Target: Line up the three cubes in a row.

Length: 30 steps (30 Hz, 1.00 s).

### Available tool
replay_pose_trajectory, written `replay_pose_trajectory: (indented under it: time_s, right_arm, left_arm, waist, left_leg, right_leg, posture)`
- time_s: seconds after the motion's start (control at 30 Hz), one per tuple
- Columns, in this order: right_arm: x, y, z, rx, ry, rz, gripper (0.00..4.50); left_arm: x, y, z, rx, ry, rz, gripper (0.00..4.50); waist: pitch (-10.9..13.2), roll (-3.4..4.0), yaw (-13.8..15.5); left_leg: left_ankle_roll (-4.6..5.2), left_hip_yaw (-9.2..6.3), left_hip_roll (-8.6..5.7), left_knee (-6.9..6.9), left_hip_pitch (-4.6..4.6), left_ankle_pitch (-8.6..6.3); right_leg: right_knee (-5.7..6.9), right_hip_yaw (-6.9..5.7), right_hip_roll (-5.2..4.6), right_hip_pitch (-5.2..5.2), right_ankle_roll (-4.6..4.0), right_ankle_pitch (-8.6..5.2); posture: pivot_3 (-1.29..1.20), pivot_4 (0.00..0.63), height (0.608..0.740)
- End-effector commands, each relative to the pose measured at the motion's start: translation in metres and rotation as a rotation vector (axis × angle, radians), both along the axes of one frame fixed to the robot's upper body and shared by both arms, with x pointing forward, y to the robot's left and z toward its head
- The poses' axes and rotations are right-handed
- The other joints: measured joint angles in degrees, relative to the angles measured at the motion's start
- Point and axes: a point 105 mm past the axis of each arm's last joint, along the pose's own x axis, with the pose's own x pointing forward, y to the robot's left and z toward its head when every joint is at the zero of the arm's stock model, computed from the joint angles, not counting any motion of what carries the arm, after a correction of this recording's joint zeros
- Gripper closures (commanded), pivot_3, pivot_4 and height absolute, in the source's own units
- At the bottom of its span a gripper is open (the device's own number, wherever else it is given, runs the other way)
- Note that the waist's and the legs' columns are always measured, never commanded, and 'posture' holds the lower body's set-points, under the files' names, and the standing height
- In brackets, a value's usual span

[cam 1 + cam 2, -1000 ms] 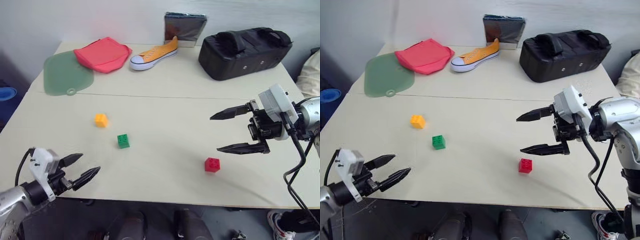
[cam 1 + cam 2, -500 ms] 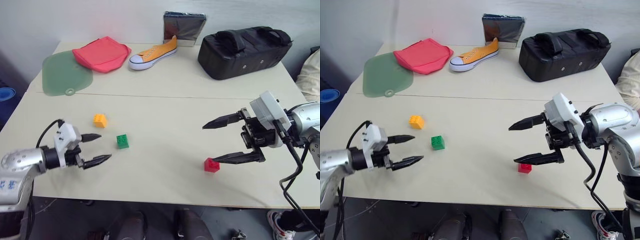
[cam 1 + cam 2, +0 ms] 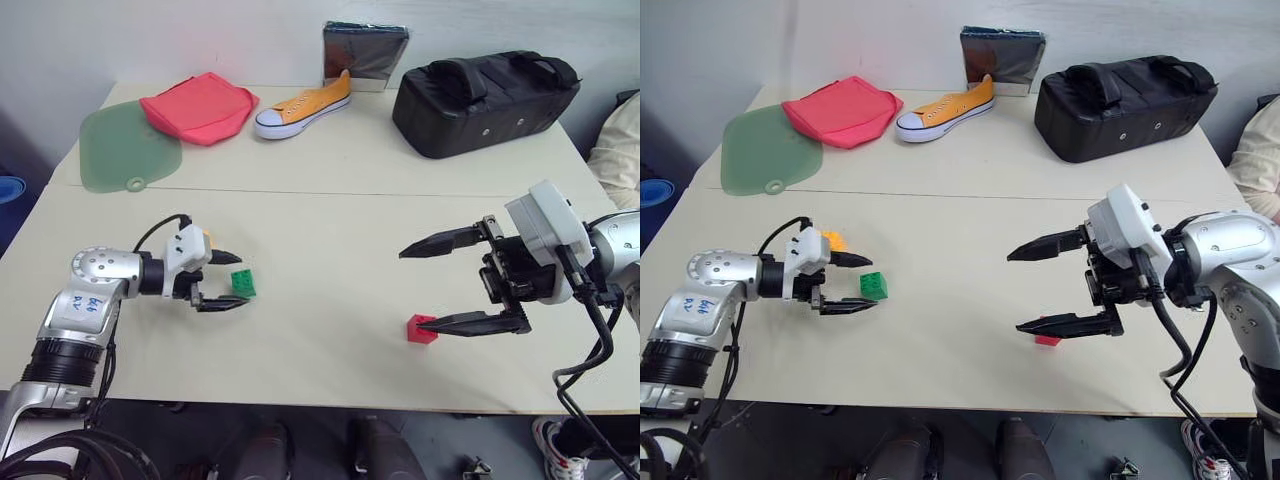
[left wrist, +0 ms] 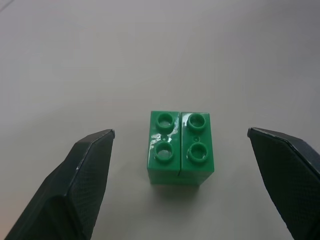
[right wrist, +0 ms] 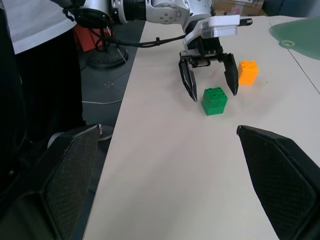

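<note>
**Left gripper open at green cube; right gripper open over red cube**

The green cube [image 4: 181,147] sits on the table [image 3: 330,170] just ahead of the left gripper [image 3: 232,281], centred on the gap between its spread fingers, touching neither. The yellow-orange cube [image 5: 248,72] lies just beside that gripper's outer finger, apart from it. The left forearm lies low over the table, gripper pointing inward and slightly down.

The right gripper [image 3: 450,282] hangs above the table, jaws wide, holding nothing, pointing toward the left arm. The red cube [image 3: 422,329] lies beneath its lower fingertip; whether they touch cannot be told.
</note>
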Motion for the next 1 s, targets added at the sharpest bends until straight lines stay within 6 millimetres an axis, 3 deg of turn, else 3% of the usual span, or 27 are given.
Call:
replay_pose_trajectory:
  time_s: [0.03, 0.1, 0.2, 0.37, 0.47, 0.67, 0.87, 1.0]
  right_arm:
    - [-0.003, 0.001, 0.010, 0.017, -0.059, -0.002, 0.00]
    - [-0.003, 0.001, 0.010, 0.021, -0.059, -0.006, 0.00]
    - [-0.004, 0.002, 0.009, 0.024, -0.060, -0.006, 0.00]
    - [-0.003, 0.002, 0.007, 0.030, -0.062, -0.016, 0.00]
    - [-0.002, 0.000, 0.006, 0.033, -0.060, -0.031, 0.00]
    - [-0.004, -0.003, 0.000, 0.027, -0.043, -0.059, 0.00]
    - [-0.007, -0.013, -0.010, 0.019, -0.023, -0.132, 0.00]
    - [-0.009, -0.018, -0.017, 0.012, -0.009, -0.173, 0.00]
  left_arm:
    - [0.004, 0.001, 0.001, 0.034, -0.019, -0.008, 0.39]
    - [0.006, 0.000, -0.001, 0.040, -0.019, -0.008, 0.78]
    - [0.008, -0.003, 0.001, 0.026, -0.030, -0.011, 1.74]
    - [0.000, -0.010, 0.004, 0.029, -0.044, -0.095, 3.03]
    - [-0.008, -0.028, 0.015, 0.016, -0.067, -0.182, 3.02]
    - [-0.026, -0.106, 0.039, 0.025, -0.123, -0.404, 3.02]
    - [-0.027, -0.164, 0.025, 0.088, -0.126, -0.488, 3.02]
    - [-0.037, -0.182, 0.015, 0.076, -0.089, -0.528, 3.02]
  waist:
    - [0.00, 0.00, -0.05]
    - [0.00, 0.00, -0.09]
    - [0.00, 0.00, -0.06]
    - [0.00, 0.00, -0.17]
    - [0.00, 0.00, -0.13]
    - [0.00, 0.00, 1.36]
    - [0.00, -0.01, 1.43]
    - [0.01, -0.01, 1.09]
  left_leg:
    - [0.01, -0.01, 0.00, 0.00, 0.00, 0.00]
    - [0.03, -0.01, 0.00, 0.01, 0.00, 0.01]
    - [0.04, -0.02, 0.00, 0.01, 0.00, 0.01]
    - [-0.02, -0.02, 0.00, 0.02, 0.00, 0.04]
    - [-0.04, -0.02, 0.00, 0.03, -0.01, 0.05]
    - [-0.02, -0.05, -0.01, 0.15, -0.08, 0.05]
    - [0.02, -0.01, -0.05, 0.23, -0.18, 0.07]
    - [0.05, 0.01, -0.04, 0.25, -0.19, 0.10]
  right_leg:
    - [0.02, 0.00, 0.00, 0.00, 0.00, 0.00]
    - [0.05, 0.00, 0.00, 0.00, 0.00, 0.00]
    - [0.07, 0.00, 0.00, 0.00, 0.00, 0.00]
    - [0.05, 0.00, 0.00, 0.00, 0.00, 0.00]
    - [0.05, -0.01, 0.00, 0.00, 0.00, 0.00]
    - [0.01, 0.00, 0.00, 0.04, 0.09, 0.05]
    - [-0.02, 0.03, 0.08, 0.02, 0.19, 0.11]
    - [0.04, 0.07, 0.15, 0.00, 0.20, 0.11]
  posture:
    - [0.00, 0.150, 0.740]
    - [0.00, 0.150, 0.740]
    - [0.00, 0.150, 0.740]
    - [0.00, 0.150, 0.740]
    - [0.00, 0.150, 0.740]
    - [0.00, 0.150, 0.740]
    - [0.00, 0.150, 0.740]
    - [0.00, 0.150, 0.740]
